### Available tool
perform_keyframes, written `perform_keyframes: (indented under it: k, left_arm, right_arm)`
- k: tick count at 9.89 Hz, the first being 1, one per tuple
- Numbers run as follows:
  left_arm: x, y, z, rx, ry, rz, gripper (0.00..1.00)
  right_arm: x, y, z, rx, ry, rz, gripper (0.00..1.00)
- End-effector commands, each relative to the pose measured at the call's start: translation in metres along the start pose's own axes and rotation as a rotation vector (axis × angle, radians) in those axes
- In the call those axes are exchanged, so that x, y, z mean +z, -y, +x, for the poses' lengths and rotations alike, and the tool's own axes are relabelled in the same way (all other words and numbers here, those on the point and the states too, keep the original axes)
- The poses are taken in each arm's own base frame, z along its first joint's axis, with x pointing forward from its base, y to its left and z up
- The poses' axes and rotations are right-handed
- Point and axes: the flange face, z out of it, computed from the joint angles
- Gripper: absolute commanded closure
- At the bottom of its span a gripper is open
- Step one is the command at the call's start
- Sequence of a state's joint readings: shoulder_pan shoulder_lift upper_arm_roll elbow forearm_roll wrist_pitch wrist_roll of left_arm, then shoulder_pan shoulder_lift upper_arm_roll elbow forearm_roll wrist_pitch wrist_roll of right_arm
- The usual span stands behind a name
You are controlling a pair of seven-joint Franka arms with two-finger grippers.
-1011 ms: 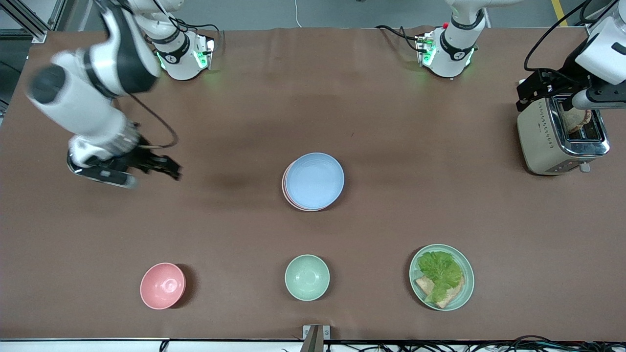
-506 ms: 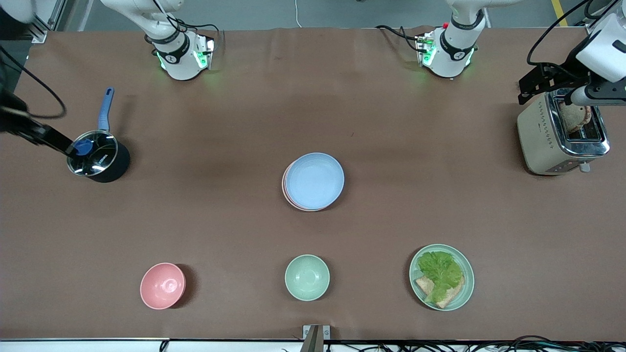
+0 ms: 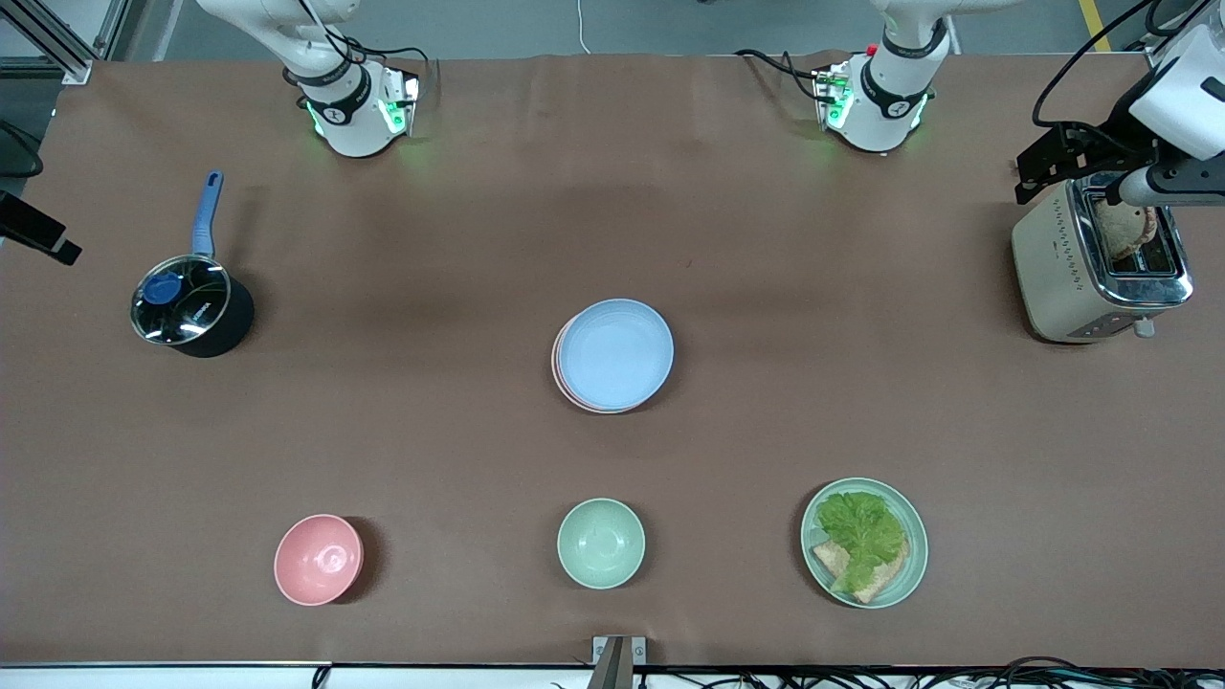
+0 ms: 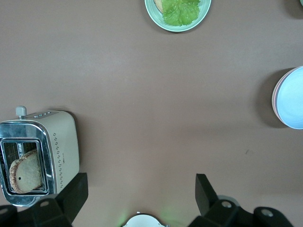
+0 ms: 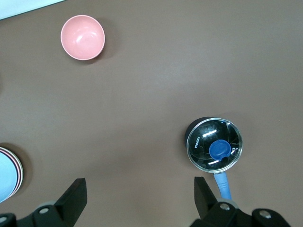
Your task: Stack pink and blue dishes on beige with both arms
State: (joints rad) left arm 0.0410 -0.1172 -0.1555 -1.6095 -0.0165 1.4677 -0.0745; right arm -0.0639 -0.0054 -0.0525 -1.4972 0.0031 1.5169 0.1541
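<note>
The left gripper (image 4: 137, 196) hangs high over the toaster (image 3: 1101, 263) at the left arm's end of the table, fingers spread wide and empty. The right gripper (image 5: 137, 196) hangs high beside the lidded pot (image 3: 189, 308) at the right arm's end, also spread wide and holding nothing.

The plates sit in one stack at the middle of the table. The blue plate (image 3: 615, 354) is on top, and a thin pink rim (image 3: 556, 371) shows just beneath it. The beige plate cannot be made out; it would be hidden under the other two.

Nearer the front camera stand a pink bowl (image 3: 319, 559), a green bowl (image 3: 601, 543) and a green plate (image 3: 916, 550) of lettuce and bread.

With the stack built and both arms well apart from it, the task looks finished, with nothing left to place.
</note>
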Motion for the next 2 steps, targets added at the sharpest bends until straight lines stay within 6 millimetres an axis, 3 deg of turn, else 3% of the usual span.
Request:
perform_keyframes:
  k: [1, 2]
  left_arm:
    - [0.0076, 0.0031, 0.0065, 0.005, 0.028, 0.009, 0.0]
    - [0.0062, 0.0038, 0.007, 0.008, 0.025, 0.008, 0.0]
  right_arm:
    - [-0.0033, 0.0013, 0.0013, -0.014, 0.006, -0.008, 0.0]
    - [-0.0033, 0.0013, 0.0013, -0.034, 0.006, -0.008, 0.0]
